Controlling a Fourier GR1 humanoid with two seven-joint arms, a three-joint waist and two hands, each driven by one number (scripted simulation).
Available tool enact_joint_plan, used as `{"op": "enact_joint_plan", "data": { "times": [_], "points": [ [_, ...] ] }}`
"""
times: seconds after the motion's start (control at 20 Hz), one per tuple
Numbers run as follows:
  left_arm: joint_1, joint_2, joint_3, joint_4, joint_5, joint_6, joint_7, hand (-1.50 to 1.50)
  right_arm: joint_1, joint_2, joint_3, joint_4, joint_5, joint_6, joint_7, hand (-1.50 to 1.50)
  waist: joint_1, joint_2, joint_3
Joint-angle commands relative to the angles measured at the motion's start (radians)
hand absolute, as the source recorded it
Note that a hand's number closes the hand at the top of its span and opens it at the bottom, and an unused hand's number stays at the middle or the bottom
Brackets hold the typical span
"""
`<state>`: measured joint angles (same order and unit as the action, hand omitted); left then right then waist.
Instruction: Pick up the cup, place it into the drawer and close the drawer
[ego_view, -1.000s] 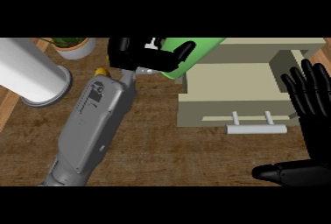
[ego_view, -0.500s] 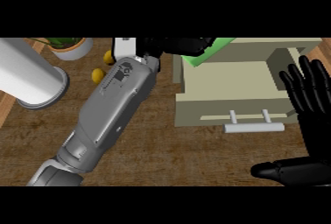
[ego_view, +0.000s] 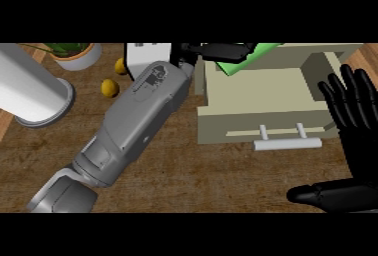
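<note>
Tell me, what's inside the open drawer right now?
The drawer shows a bare pale floor. The green cup, held in the left hand, sits above its back edge, not yet down inside. Whatever is under the cup and hand is covered.

Kitchen — wood counter w/ open drawer, potted plant, lemons.

One green cup; one open drawer; two yellow fruits; one white cylinder; one potted plant; one white box; two hands: left, right.
</note>
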<state>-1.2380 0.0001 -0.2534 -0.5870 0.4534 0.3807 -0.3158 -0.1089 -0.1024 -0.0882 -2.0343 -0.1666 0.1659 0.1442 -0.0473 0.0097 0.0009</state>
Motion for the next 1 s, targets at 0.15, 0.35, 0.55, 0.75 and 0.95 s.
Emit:
{"op": "enact_joint_plan", "data": {
  "times": [0.15,0.35,0.55,0.75,0.95],
  "points": [
    [-0.055,0.0,-0.161,0.117,0.075,0.075,-0.045,1.5,-0.026,0.003,0.02,0.021,0.004,0.012,-0.015,-1.5,-0.04,0.008,0.001],
    [-0.075,0.0,-0.187,0.176,0.107,0.03,-0.054,1.5,-0.04,-0.003,-0.007,0.044,-0.01,0.012,-0.025,-1.5,-0.04,0.011,0.001],
    [-0.073,0.0,-0.271,0.197,0.119,0.052,-0.023,1.5,-0.088,0.002,0.018,0.049,-0.007,-0.001,0.017,-1.5,-0.047,0.013,0.0],
    [-0.114,0.0,-0.334,0.227,0.111,0.104,0.024,-1.5,-0.077,-0.018,-0.015,0.048,-0.036,0.026,-0.014,-1.5,-0.072,0.018,0.001],
    [-0.09,0.0,-0.351,0.181,0.168,0.12,0.011,-1.5,-0.044,-0.005,0.003,0.029,-0.073,0.045,-0.001,-1.5,-0.068,0.015,0.001]
  ]
}}
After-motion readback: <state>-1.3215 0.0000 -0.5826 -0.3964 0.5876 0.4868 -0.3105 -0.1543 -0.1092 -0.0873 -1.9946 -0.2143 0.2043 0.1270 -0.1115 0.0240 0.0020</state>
